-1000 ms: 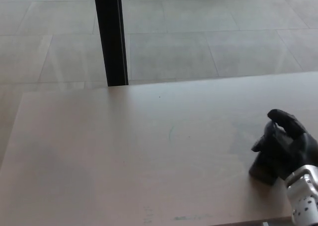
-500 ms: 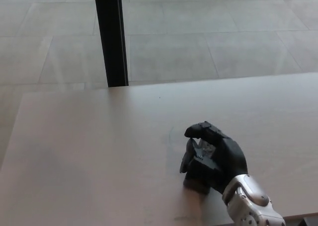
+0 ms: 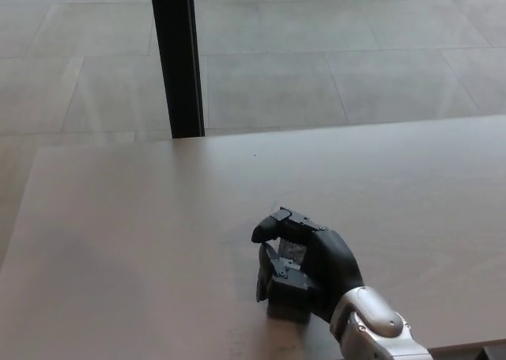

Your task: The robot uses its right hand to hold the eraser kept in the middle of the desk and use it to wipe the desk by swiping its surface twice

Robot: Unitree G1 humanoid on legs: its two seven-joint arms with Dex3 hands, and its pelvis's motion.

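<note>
while i am watching remotely, right robot hand (image 3: 304, 269) is gripping dark eraser (image 3: 288, 305), pressing it on pale surface (image 3: 142, 233) near the front edge.

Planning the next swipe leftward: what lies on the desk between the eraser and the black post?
Nothing: in the head view, bare desk runs from the eraser in the right hand to the black post.

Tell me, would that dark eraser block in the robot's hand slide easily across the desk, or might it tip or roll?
The eraser looks blocky and flat-bottomed, so it probably slides rather than rolls. It sits low on the desk under the right hand, so tipping seems unlikely. The desk looks smooth and matte, so it should glide with modest drag; its weight cannot be judged.
</note>
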